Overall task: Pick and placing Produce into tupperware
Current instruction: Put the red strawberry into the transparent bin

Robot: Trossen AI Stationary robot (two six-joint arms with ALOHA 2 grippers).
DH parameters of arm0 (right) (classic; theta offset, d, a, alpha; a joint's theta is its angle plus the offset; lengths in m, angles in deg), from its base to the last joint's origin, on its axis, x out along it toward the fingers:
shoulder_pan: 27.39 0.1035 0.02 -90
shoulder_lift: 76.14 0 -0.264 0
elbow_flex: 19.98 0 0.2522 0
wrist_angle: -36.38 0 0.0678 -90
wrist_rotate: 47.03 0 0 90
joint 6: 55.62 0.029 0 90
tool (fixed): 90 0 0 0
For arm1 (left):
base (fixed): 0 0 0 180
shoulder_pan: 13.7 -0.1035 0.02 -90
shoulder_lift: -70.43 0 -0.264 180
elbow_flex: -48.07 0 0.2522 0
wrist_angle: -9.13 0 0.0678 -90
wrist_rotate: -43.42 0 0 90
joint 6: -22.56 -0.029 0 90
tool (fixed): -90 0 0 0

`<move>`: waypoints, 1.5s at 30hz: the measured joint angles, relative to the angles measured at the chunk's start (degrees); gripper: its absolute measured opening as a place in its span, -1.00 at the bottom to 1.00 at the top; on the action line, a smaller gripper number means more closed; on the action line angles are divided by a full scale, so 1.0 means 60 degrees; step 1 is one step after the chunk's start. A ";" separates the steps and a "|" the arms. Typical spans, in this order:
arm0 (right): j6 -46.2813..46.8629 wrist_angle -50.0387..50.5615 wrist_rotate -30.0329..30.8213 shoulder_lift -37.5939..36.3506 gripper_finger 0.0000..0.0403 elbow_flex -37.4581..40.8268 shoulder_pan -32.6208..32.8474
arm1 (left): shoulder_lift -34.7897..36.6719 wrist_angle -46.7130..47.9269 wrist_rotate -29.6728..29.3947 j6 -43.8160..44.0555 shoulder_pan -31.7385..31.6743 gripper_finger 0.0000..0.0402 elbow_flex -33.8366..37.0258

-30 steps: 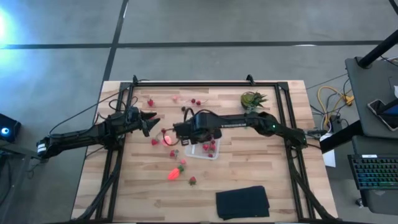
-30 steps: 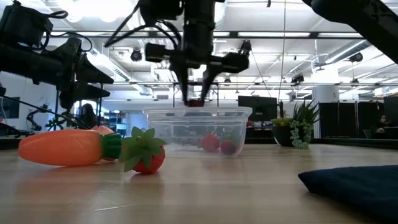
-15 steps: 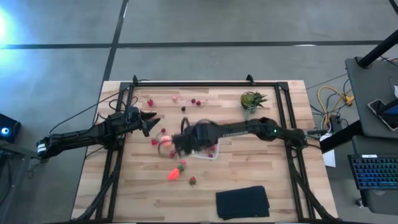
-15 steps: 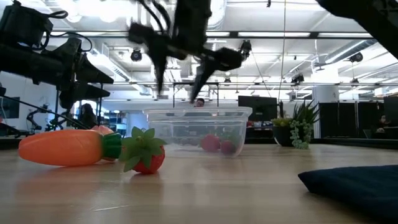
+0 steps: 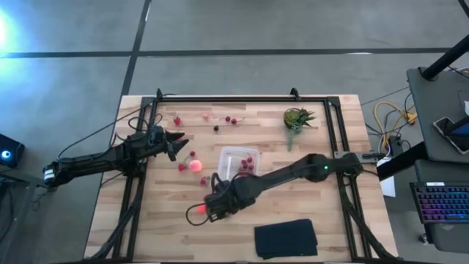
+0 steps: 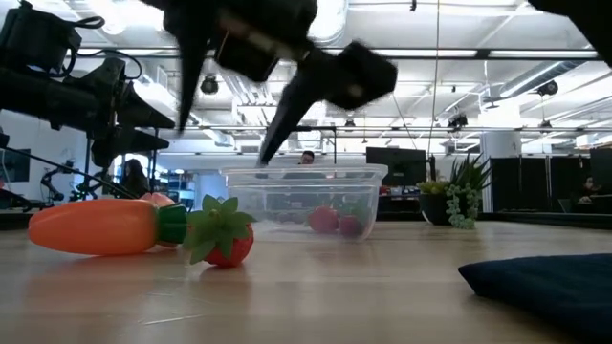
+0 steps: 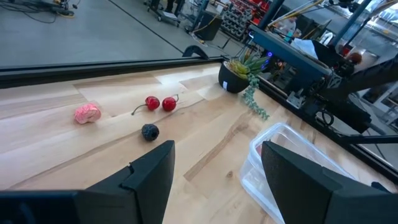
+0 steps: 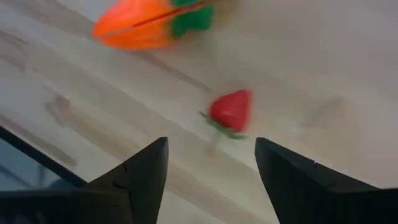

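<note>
My right gripper (image 5: pixel 208 210) is open and hangs above the table near its near edge, over the orange carrot-like piece (image 8: pixel 146 25) and a red strawberry (image 8: pixel 231 111); it touches neither. In the low view its spread fingers (image 6: pixel 287 115) stand above the carrot (image 6: pixel 96 227) and strawberry (image 6: pixel 228 244). The clear tupperware (image 5: pixel 238 165) rests on the table with a few red berries inside. A pink-orange round fruit (image 5: pixel 196 165) lies left of it. My left gripper (image 5: pixel 182 139) waits open at the table's left. Small berries (image 7: pixel 160 102) lie toward the far edge.
A spiky green potted plant (image 5: pixel 297 117) stands at the far right. A black folded cloth (image 5: pixel 286 238) lies by the near edge. A pink berry (image 7: pixel 87 112) and a dark one (image 7: pixel 149 132) lie on the wood ahead of the left gripper. A black frame borders the table.
My right gripper has swung from above the tupperware toward the table's near edge and left, ending over the carrot and strawberry. Its fingers, close together a second ago, have spread to about half open. The tupperware, carrot and strawberry have kept their places.
</note>
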 joint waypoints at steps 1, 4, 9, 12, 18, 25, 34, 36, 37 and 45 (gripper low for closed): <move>0.0277 -0.0164 -0.0127 0.0130 0.16 0.0011 0.0019 | 0.0002 -0.0007 -0.0001 0.0001 0.0000 0.13 0.0000; 0.1026 -0.0421 -0.0103 0.0393 0.21 0.0025 0.0109 | 0.0002 -0.0005 0.0002 0.0002 -0.0003 0.13 0.0000; 0.1832 -0.0141 0.0201 0.0437 0.29 0.0025 0.0245 | 0.0009 -0.0013 0.0002 0.0002 -0.0004 0.13 0.0000; 0.2106 0.0217 0.0509 0.0437 0.32 0.0061 0.0226 | 0.0006 -0.0006 0.0002 0.0002 -0.0004 0.13 0.0000; 0.2135 -0.0055 0.0602 0.0448 0.33 0.0309 0.0174 | 0.0004 -0.0005 0.0002 0.0002 -0.0004 0.13 0.0000; 0.2139 -0.0186 0.0453 0.0448 0.32 0.0665 0.0183 | 0.0000 -0.0009 0.0002 0.0002 -0.0004 0.13 0.0000; 0.2033 -0.0628 0.0521 0.0452 0.26 0.0884 0.0157 | 0.0005 -0.0009 -0.0001 0.0002 0.0000 0.13 0.0000; 0.2023 -0.0654 0.0517 0.0452 0.22 0.0884 0.0157 | -0.0001 -0.0005 0.0002 0.0002 0.0000 0.13 0.0000; 0.1985 -0.0650 0.0514 0.0452 0.19 0.0884 0.0157 | 0.0002 -0.0009 0.0000 0.0000 0.0000 0.13 0.0000; 0.1862 -0.0643 0.0273 0.0452 -0.05 0.0884 0.0168 | -0.0002 -0.0008 0.0001 0.0002 0.0000 0.13 0.0000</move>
